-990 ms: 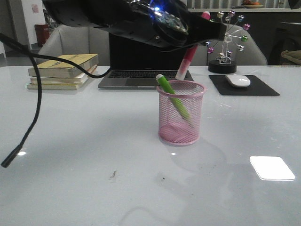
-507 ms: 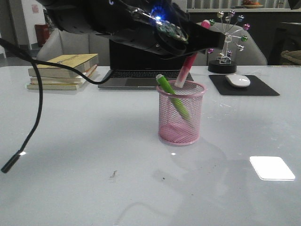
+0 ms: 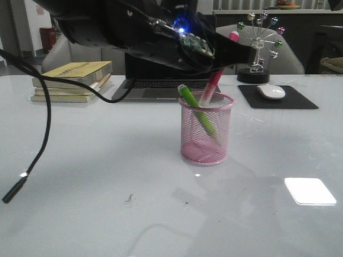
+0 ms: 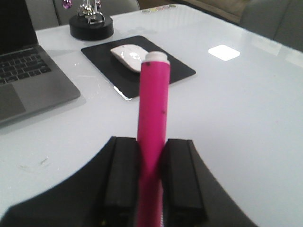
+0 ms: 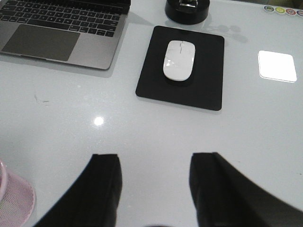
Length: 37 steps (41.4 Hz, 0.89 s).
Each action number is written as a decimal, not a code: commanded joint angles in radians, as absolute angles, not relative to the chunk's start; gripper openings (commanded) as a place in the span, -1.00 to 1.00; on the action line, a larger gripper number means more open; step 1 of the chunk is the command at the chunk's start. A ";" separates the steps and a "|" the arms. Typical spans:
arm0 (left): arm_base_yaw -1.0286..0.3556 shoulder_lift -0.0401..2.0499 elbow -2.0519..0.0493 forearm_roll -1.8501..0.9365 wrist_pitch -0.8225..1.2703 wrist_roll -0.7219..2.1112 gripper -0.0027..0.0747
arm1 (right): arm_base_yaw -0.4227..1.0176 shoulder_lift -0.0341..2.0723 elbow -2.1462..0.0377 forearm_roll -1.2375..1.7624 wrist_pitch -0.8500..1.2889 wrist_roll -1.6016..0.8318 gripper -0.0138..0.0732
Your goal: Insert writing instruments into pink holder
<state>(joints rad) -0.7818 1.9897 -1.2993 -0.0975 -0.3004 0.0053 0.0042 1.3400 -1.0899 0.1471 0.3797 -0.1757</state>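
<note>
While the front view shows the whole bench (image 3: 80, 176), only the left wrist view shows the grasp itself: the left gripper (image 4: 150, 179) has its two black fingers (image 4: 120, 175) pressed against either side of the pink marker (image 4: 152, 123), whose pale end points away from the camera. From the front, that marker (image 3: 211, 88) slants down from under the left arm, its lower end inside the rim of the pink holder (image 3: 206, 128), its upper end sticking out past the arm. How deep it reaches cannot be told through the mesh. The green marker (image 3: 197, 110) already leans in the holder, its pale end poking above the rim on the robot's left side.

Only the right wrist view shows the right gripper (image 5: 154, 184): its fingers (image 5: 105, 189) stand wide apart with nothing between them, above bare bench, and a sliver of the holder (image 5: 14, 201) shows at the frame's edge. That view also gives the plainest look at the white mouse (image 5: 178, 53) on its black pad (image 5: 182, 66), the laptop (image 5: 61, 33) and a bright patch of reflected light (image 5: 276, 66).

Behind the holder in the front view lie stacked books (image 3: 72, 80) and a beaded desk toy (image 3: 260, 48). No brand or writing can be read anywhere.
</note>
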 commanded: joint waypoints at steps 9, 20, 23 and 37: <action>-0.791 1.945 -1.326 -0.104 -0.385 0.000 -0.23 | -0.003 1.302 -1.119 0.145 0.314 -0.183 0.35; -0.791 1.945 -1.326 -0.104 -0.398 0.000 0.07 | -0.003 1.302 -1.119 0.145 0.314 -0.183 0.35; -0.791 1.945 -1.326 -0.104 -0.403 0.000 0.11 | -0.003 1.302 -1.119 0.145 0.314 -0.183 0.35; -0.772 1.868 -1.328 -0.094 -0.412 0.000 0.11 | -0.003 1.302 -1.121 0.145 0.313 -0.183 0.35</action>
<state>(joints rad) -0.7818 1.9665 -1.2993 -0.0975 -0.3173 0.0053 0.0042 1.3400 -1.0899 0.1471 0.3797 -0.1757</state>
